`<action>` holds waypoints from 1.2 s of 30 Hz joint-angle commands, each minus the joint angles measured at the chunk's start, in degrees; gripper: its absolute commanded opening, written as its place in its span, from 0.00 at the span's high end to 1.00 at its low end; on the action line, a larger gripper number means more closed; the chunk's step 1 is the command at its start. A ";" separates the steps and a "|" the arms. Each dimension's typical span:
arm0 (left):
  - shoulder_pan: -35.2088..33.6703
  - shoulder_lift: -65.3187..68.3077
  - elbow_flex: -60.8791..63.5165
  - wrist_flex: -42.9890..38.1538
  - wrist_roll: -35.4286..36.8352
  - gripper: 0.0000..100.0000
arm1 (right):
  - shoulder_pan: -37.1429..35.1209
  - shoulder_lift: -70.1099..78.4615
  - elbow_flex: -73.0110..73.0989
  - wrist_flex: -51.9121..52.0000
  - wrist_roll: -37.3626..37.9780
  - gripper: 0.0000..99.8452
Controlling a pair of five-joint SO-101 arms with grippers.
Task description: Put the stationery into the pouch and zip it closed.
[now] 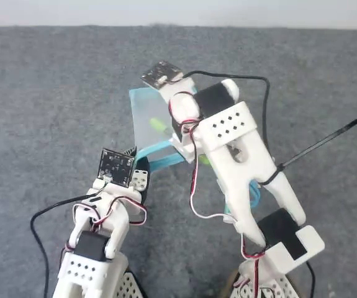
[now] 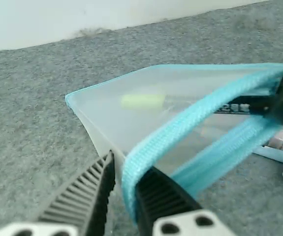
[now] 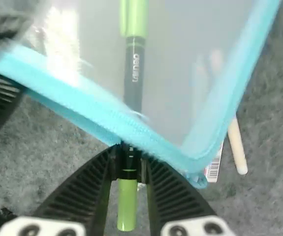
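Pouch (image 1: 148,115) first: it is a see-through one with a blue zip band (image 2: 180,128), and it hangs tilted above the grey table (image 1: 48,93), lifted between the two arms about the middle of the scene. The left claw (image 2: 124,174) comes in from the near left and is clamped on the zip band at the pouch's near corner, with the blue strip pinched between its ribbed black fingers (image 2: 161,196). The right claw (image 3: 129,157) reaches in from the right side and is closed tight on a green pen (image 3: 133,59). The pen's tail end pokes out between the jaws on the near side of the zip band, while the rest of it shows through the clear wall of the pouch.

From the left wrist view the pen shows as a pale green bar behind the plastic, and the right claw is a dark shape at the pouch's mouth. By the pouch's corner a pale stick (image 3: 237,147) juts out past the blue edging, beside a small printed label (image 3: 214,166). Whether the stick lies inside the pouch or under it I cannot tell.
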 commanded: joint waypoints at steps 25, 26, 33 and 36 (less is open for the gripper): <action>-0.79 -1.05 -0.48 -2.20 -1.05 0.99 | -4.53 3.03 -6.95 -3.56 -2.20 0.99; -1.05 -1.05 -0.57 -2.20 -1.05 0.99 | -4.09 3.56 -6.95 -4.97 -2.29 0.99; -1.23 -1.05 -0.48 -2.29 -1.05 0.99 | -3.56 4.79 -6.15 -10.77 -4.13 0.99; -1.05 -1.05 -0.57 -2.29 -1.05 0.99 | -3.12 3.65 -0.97 -16.04 -7.82 0.99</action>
